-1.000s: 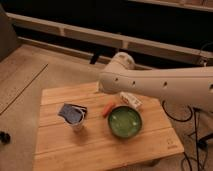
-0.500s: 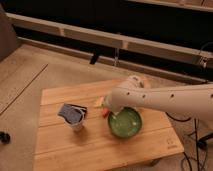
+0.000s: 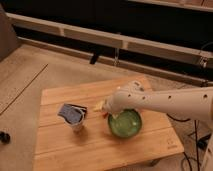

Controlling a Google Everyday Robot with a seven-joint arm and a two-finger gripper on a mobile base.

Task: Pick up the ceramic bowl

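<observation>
Sitting at the left rim of the ceramic bowl (image 3: 126,125), the gripper (image 3: 111,112) shows no readable grip state.

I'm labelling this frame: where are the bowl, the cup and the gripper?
bowl (image 3: 128,125): camera view, green inside.
cup (image 3: 77,125): camera view, white side wall.
gripper (image 3: 110,108): camera view, tip by the bowl's left rim.
</observation>
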